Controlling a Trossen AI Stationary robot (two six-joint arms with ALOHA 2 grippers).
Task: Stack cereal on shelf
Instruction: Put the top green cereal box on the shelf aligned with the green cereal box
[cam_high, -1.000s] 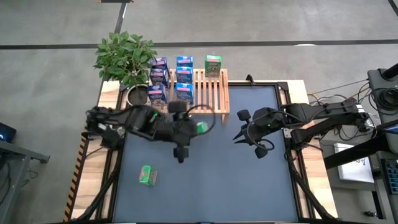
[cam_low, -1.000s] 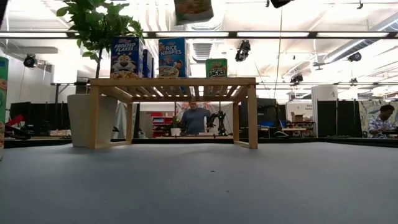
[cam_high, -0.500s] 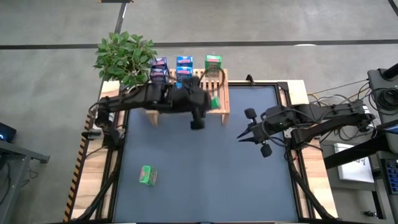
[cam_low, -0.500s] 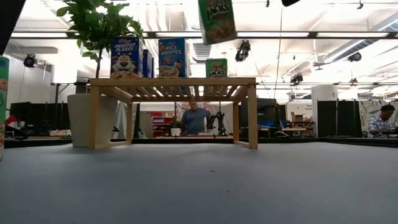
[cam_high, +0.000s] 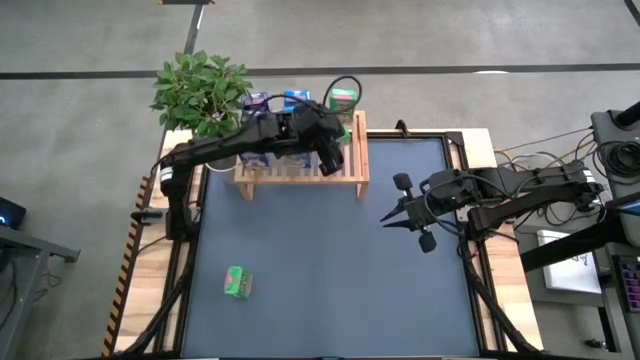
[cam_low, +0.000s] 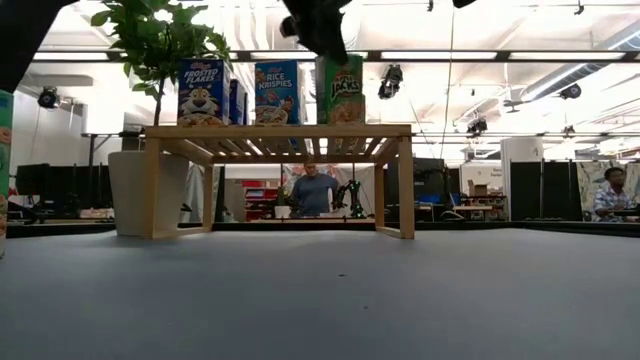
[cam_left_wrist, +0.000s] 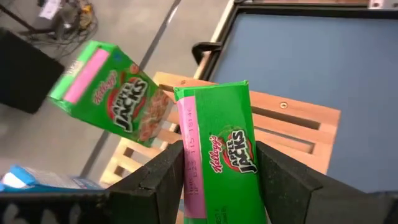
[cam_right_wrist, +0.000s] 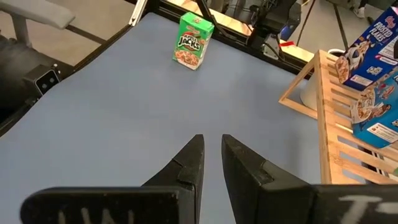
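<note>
Left gripper (cam_left_wrist: 217, 180) is clamping a glossy green cardboard box (cam_left_wrist: 221, 149) above the slatted wooden shelf (cam_high: 352, 165); right gripper (cam_right_wrist: 211, 155), fingers nearly together, is hovering beside it.

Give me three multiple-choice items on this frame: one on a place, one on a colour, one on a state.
1. Where is the left gripper?
A. over the shelf
B. at the table's near edge
C. beside the right arm

2. What colour is the lone cereal box on the mat?
A. blue
B. green
C. red

3. What is the left gripper doing?
A. hanging open and empty
B. gripping a plant
C. gripping a green cereal box

Key: 1 A, the high view shows it over the slats. 2 B, its top is green. 3 C, the left wrist view shows both fingers against the box.
</note>
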